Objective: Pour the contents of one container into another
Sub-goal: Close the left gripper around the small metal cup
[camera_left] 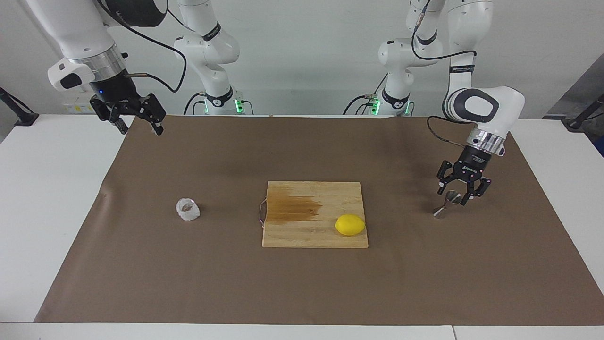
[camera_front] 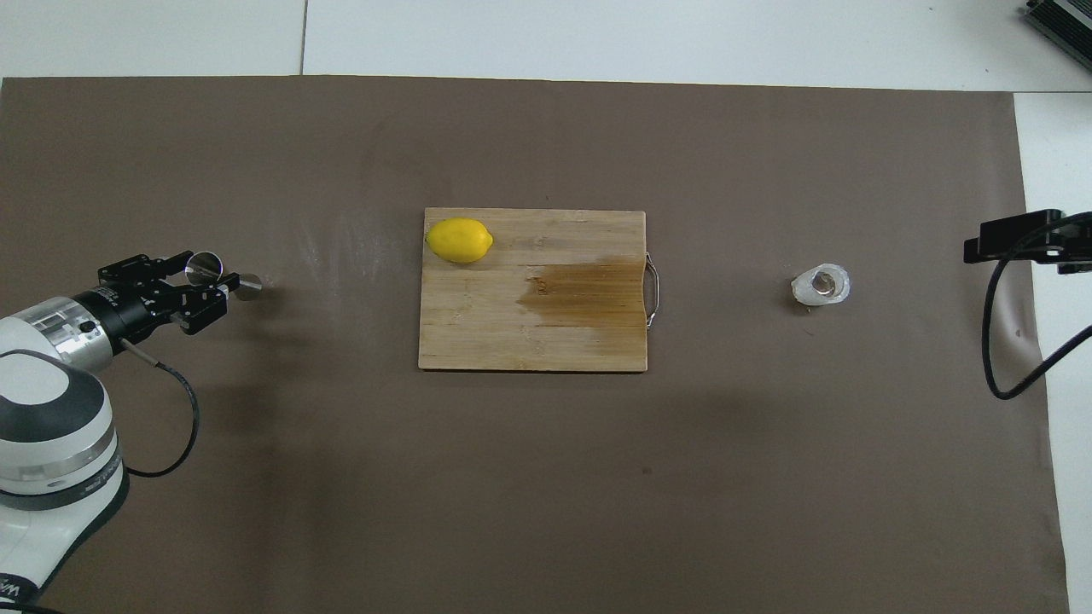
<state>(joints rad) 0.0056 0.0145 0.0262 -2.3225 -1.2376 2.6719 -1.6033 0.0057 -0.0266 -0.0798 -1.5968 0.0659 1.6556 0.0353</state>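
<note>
The small clear faceted glass cup stands on the brown mat toward the right arm's end of the table, with something dark inside it; it also shows in the overhead view. The silvery hourglass jigger stands upright toward the left arm's end. My left gripper is low over the jigger, fingers open on either side of its upper cone. My right gripper is open and empty, raised over the mat's edge at the right arm's end.
A wooden cutting board with a wet stain lies mid-table between cup and jigger. A yellow lemon sits on the board's corner toward the left arm's end, farther from the robots.
</note>
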